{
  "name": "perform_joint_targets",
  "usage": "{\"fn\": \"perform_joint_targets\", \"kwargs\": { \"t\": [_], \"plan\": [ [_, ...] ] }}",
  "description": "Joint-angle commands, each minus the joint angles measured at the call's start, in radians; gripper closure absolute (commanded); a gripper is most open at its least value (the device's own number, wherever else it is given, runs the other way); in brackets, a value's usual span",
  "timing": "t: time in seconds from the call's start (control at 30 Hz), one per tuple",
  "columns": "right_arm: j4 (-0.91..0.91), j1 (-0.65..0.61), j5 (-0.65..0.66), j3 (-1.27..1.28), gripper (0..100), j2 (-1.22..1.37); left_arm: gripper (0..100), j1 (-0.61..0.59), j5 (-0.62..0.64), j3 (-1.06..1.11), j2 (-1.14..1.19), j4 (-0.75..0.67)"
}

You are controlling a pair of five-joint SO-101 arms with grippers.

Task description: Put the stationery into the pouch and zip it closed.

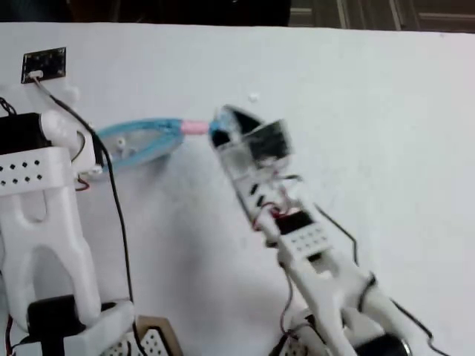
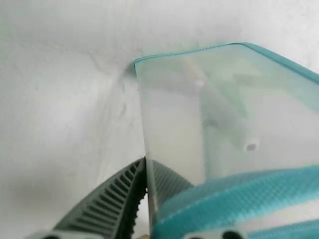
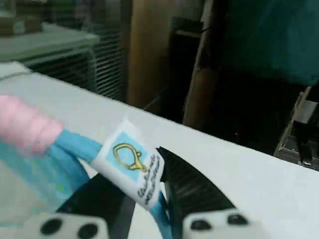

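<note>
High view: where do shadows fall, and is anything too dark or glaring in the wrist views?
High view: soft shadows across the near table, no hard glare. Left wrist view: the clear pouch is lit through, faint shadow at its corner. Right wrist view: the pouch's label is bright, the room behind dark.

A white desk (image 1: 386, 104) spreads wide under even light, with soft grey shadows lying on it. Past its far edge runs a dark strip of room (image 1: 178, 10) — little can be made out there. In the right wrist view a brown wooden upright (image 3: 144, 50) stands behind the desk, between a pale slatted grille (image 3: 94, 69) and a dark teal surface (image 3: 269, 35) — the space around them is in shadow.
</note>
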Motion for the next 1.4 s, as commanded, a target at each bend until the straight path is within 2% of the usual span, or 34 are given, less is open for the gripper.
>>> {"fn": "perform_joint_targets", "kwargs": {
  "t": [0.0, 0.17, 0.33, 0.53, 0.67, 0.83, 0.93, 1.1, 1.27, 1.37],
  "plan": [
    [0.163, 0.102, -0.147, -0.064, 98.2, -0.205, 98, -0.016, 0.0, -0.008, 0.031, -0.005],
    [0.435, 0.162, -0.284, -0.287, 98.2, -0.406, 97, -0.01, -0.003, -0.052, 0.031, -0.005],
    [0.608, 0.068, -0.282, -0.574, 98.3, -0.432, 86, 0.022, 0.0, -0.218, 0.031, -0.005],
    [0.711, -0.031, -0.282, -0.888, 98.3, -0.289, 84, 0.116, 0.002, -0.393, 0.031, -0.069],
    [0.779, -0.054, -0.282, -1.149, 98.3, -0.136, 83, 0.116, 0.006, -0.413, 0.031, -0.163],
    [0.921, -0.096, -0.265, -1.465, 98.3, 0.085, 77, 0.116, 0.077, -0.419, 0.031, -0.183],
    [1.0, -0.127, -0.224, -1.554, 98.3, 0.191, 76, 0.116, 0.081, -0.419, 0.031, -0.183],
    [1.01, -0.16, -0.219, -1.623, 98.3, 0.286, 76, 0.099, 0.084, -0.459, 0.022, -0.161],
    [1.013, -0.179, -0.219, -1.689, 98.3, 0.355, 76, -0.041, 0.264, -0.666, 0.021, 0.008],
    [1.018, -0.202, -0.218, -1.72, 98.3, 0.381, 76, -0.076, 0.267, -0.666, -0.061, 0.005]
  ]
}}
